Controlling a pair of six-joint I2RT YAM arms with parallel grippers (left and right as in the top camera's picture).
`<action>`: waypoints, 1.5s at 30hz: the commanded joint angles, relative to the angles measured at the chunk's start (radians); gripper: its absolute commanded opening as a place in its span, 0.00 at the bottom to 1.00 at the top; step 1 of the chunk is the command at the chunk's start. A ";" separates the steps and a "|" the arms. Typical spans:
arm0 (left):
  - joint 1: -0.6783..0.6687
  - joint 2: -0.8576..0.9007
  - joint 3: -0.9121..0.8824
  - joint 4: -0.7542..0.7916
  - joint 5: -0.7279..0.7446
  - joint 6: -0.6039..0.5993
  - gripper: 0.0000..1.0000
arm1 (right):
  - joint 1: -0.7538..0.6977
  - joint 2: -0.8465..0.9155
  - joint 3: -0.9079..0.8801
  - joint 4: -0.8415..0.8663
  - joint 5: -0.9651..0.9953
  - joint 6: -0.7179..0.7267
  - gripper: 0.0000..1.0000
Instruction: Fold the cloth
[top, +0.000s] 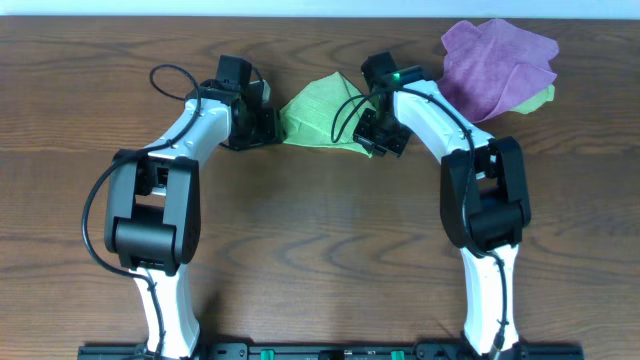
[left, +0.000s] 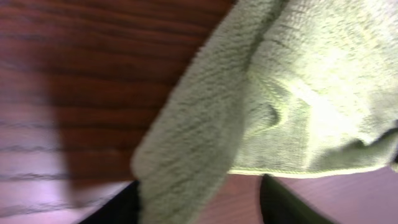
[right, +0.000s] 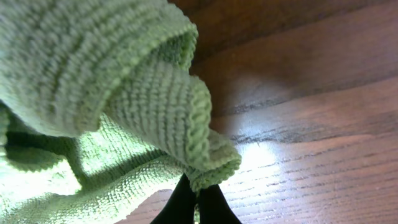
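Note:
A light green cloth (top: 322, 112) lies bunched on the wooden table between my two grippers. My left gripper (top: 264, 126) is at its left corner. In the left wrist view the fingers (left: 199, 190) stand apart, with a fold of the cloth (left: 298, 93) hanging down against the left finger. My right gripper (top: 377, 140) is at the cloth's right corner. In the right wrist view its fingers (right: 198, 193) are pressed together on the rolled edge of the cloth (right: 93, 81), which is lifted a little off the table.
A purple cloth (top: 497, 62) lies crumpled at the back right, on top of another green cloth whose edge (top: 541, 98) peeks out. The wooden table (top: 320, 250) is bare in front of the arms.

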 joint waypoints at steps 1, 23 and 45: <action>0.003 0.041 0.013 0.003 -0.053 0.013 0.36 | -0.001 0.011 -0.022 -0.013 0.007 0.006 0.01; 0.053 -0.156 0.025 -0.233 -0.080 0.054 0.06 | 0.004 -0.272 -0.022 -0.150 0.075 -0.072 0.01; 0.054 -0.487 0.025 -0.390 0.037 -0.060 0.06 | 0.031 -0.473 -0.021 -0.203 -0.051 -0.081 0.01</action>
